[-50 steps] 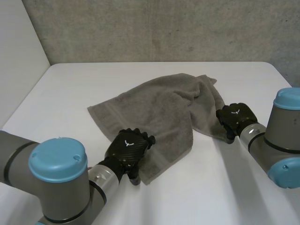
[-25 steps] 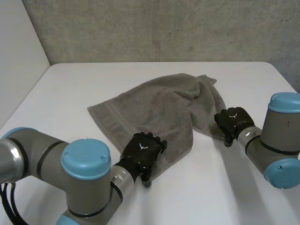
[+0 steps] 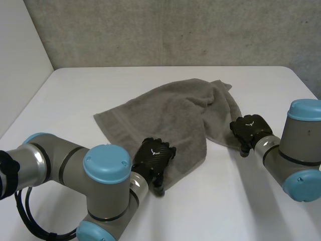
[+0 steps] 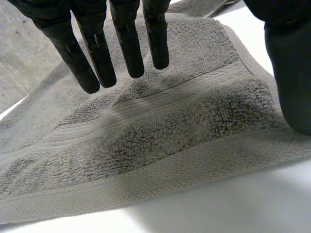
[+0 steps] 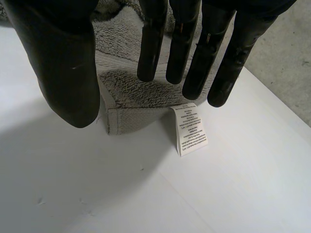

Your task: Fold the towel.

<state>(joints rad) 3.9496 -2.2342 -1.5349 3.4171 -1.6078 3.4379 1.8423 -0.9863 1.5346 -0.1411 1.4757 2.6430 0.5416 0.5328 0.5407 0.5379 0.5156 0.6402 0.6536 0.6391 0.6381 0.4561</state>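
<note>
**Rumpled grey towel on the desk, an open hand at two of its corners**

The towel [image 3: 173, 113] is grey-brown terry and lies in the middle of the white desk [image 3: 70, 95]. Its left part is spread fairly flat. Its right part is bunched into a thick ridge that runs from the far side toward the near right. A flat woven band and a plain hem run along the near edge. A white care label [image 5: 190, 130] sticks out from the hem at the right corner and lies on the desk.

The left hand [image 3: 154, 156] is over the towel's near corner. Its fingers [image 4: 129, 46] are straight and held wide of the thumb, poised above the pile without gripping it. The thumb stands at the corner's edge.

The right hand [image 3: 249, 129] is at the right corner, at the near end of the bunched ridge. Its fingers [image 5: 194, 58] are straight and well apart from the thumb. The hemmed corner lies below the gap between them, not held.
</note>
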